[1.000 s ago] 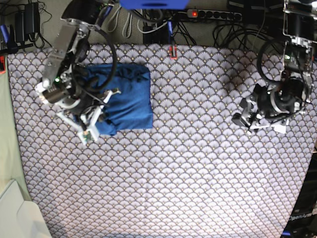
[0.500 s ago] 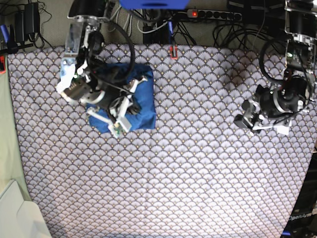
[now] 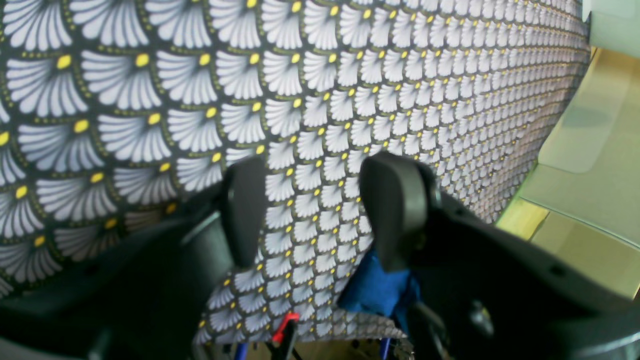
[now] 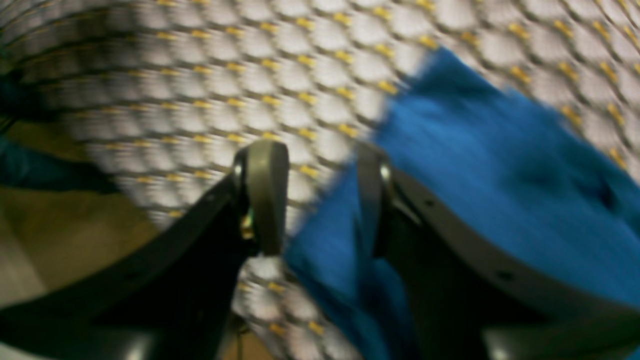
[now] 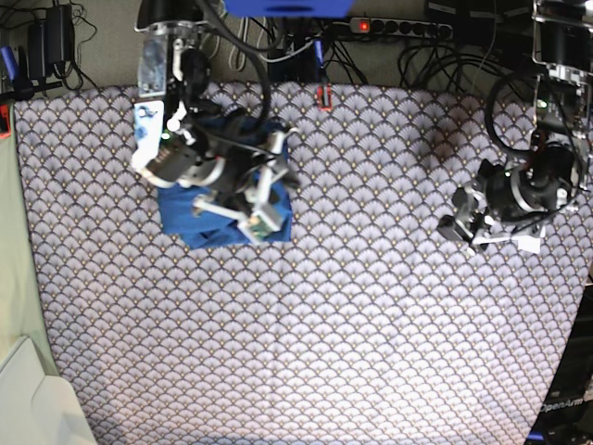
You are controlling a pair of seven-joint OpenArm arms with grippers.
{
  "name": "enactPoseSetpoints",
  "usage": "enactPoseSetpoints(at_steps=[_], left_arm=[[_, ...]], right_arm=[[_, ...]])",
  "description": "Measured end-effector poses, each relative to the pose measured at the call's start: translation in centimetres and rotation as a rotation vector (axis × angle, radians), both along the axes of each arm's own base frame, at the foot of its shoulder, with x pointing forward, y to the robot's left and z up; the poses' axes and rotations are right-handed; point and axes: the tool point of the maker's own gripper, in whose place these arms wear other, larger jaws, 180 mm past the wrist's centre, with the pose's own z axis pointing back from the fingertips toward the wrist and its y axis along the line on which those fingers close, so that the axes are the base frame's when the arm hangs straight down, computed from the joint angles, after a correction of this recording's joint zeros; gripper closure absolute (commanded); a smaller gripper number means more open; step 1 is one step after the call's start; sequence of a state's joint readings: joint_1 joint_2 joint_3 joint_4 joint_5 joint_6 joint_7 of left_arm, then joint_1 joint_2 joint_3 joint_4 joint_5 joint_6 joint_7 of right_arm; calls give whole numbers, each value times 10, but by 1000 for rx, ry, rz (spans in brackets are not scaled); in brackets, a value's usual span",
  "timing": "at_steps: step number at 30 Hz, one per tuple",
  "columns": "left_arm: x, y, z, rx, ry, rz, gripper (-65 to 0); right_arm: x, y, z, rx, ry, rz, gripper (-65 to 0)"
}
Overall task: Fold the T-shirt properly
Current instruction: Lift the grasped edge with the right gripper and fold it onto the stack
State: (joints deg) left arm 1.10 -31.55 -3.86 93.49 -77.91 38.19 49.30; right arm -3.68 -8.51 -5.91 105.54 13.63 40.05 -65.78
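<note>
The T-shirt [image 5: 185, 218] lies as a compact blue folded bundle at the table's back left, partly hidden under my right arm. My right gripper [image 5: 269, 190] hovers over the bundle's right edge. In the right wrist view, which is blurred, the right gripper [image 4: 320, 200] has its jaws apart, with the blue T-shirt [image 4: 475, 175] beneath and beside its right finger, not pinched. My left gripper [image 5: 459, 222] hangs over bare cloth at the right. In the left wrist view the left gripper [image 3: 320, 215] is open and empty, with the T-shirt [image 3: 372, 292] far beyond it.
A fan-patterned tablecloth [image 5: 352, 324] covers the table. A red clamp [image 5: 323, 95] sits at the back edge, with a power strip [image 5: 398, 28] and cables behind it. A pale green surface [image 5: 14, 278] and a white object [image 5: 28, 399] border the left side.
My right arm has swung right and back across the T-shirt, carrying its left part over, so the bundle is narrower. The right jaws have parted. The left arm barely moved.
</note>
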Motion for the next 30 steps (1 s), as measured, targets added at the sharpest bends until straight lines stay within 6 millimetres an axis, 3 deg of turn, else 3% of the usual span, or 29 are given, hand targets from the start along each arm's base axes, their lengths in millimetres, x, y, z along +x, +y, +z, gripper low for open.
enactPoseSetpoints(at_steps=[3, 6, 8, 11, 14, 21, 24, 30], left_arm=[[0, 0, 0, 1, 1, 1, -340], [-1, 0, -1, 1, 3, 0, -340], [-2, 2, -2, 4, 5, 3, -340], [-2, 1, -2, 1, 7, 1, -340], [-2, -1, -2, -4, 6, 1, -340], [0, -1, -1, -4, 2, 2, -340], [0, -1, -1, -5, 3, 2, -340], [1, -1, 0, -5, 1, 2, -340]], right_arm=[[0, 15, 18, 37, -49, 39, -264], [20, 0, 48, 52, -195, 23, -230], [37, -35, 52, 5, -237, -40, -194], [51, -105, 44, -116, -229, -190, -172], [51, -134, 42, -142, -220, -259, -194], [20, -139, 12, -163, -96, -268, -298], [22, -144, 14, -164, -104, -279, -301], [19, -176, 12, -184, -88, -375, -301]])
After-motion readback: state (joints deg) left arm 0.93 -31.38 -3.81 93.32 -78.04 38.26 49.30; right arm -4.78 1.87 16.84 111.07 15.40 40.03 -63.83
